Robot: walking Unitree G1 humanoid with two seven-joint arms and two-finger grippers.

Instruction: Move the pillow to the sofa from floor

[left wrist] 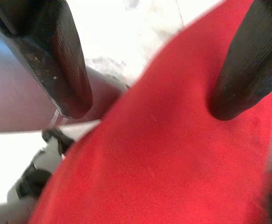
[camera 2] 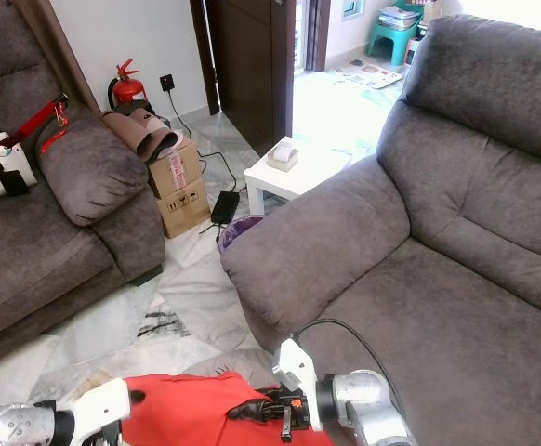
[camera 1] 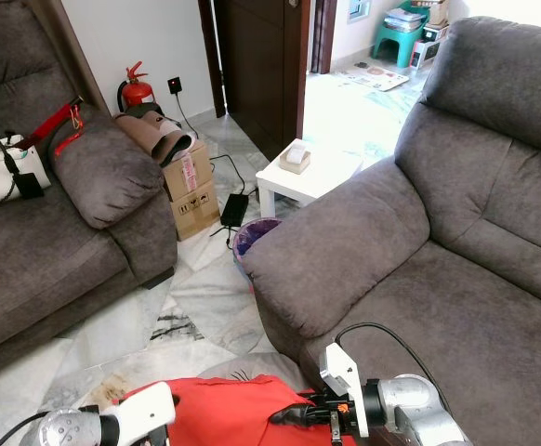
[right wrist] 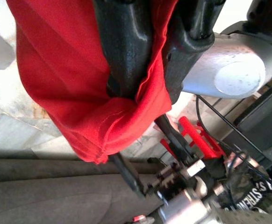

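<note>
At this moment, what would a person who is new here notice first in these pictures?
First the red pillow, low in front, above the marble floor, with the right gripper shut on its edge and the left gripper open against it. Then the grey sofa to the right.

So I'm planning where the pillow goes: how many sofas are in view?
2. One sofa stands on the robot's left; the other sofa is on its right, beside the white side table. More may be out of frame.
</note>
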